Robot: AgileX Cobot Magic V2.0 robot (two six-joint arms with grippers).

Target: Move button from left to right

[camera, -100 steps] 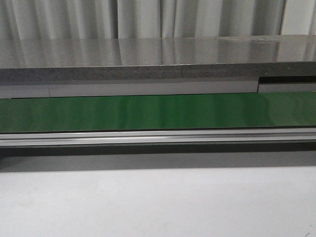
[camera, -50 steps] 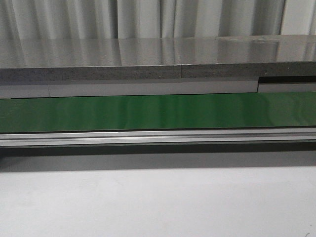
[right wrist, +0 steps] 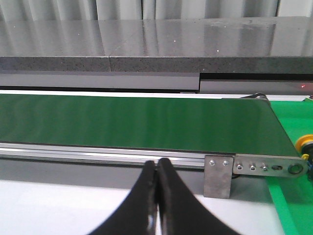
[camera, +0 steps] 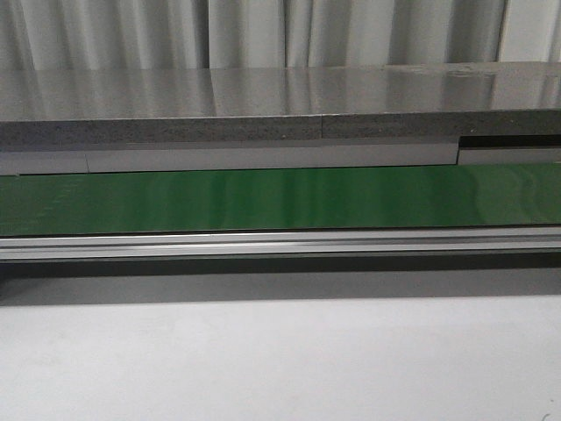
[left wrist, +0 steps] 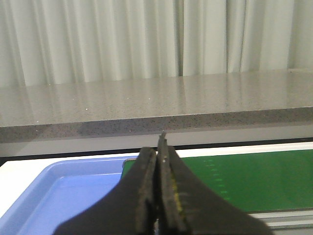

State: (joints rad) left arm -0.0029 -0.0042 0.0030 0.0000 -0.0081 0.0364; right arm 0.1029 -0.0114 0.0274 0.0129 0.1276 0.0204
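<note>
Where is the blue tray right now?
Only the left wrist view shows it: the blue tray sits beside the end of the green belt, beyond the shut left gripper.

Belt (camera: pixel 280 198) on a rail (camera: pixel 280 245), between table (camera: pixel 280 360) in front and counter (camera: pixel 280 105) behind.

The left black two-fingered tool (left wrist: pixel 157 147) has its fingers pressed together, tips touching, nothing between them. The right black two-fingered tool (right wrist: pixel 156 169) is likewise closed, fingertips meeting, empty. Neither arm shows in the front view.
</note>
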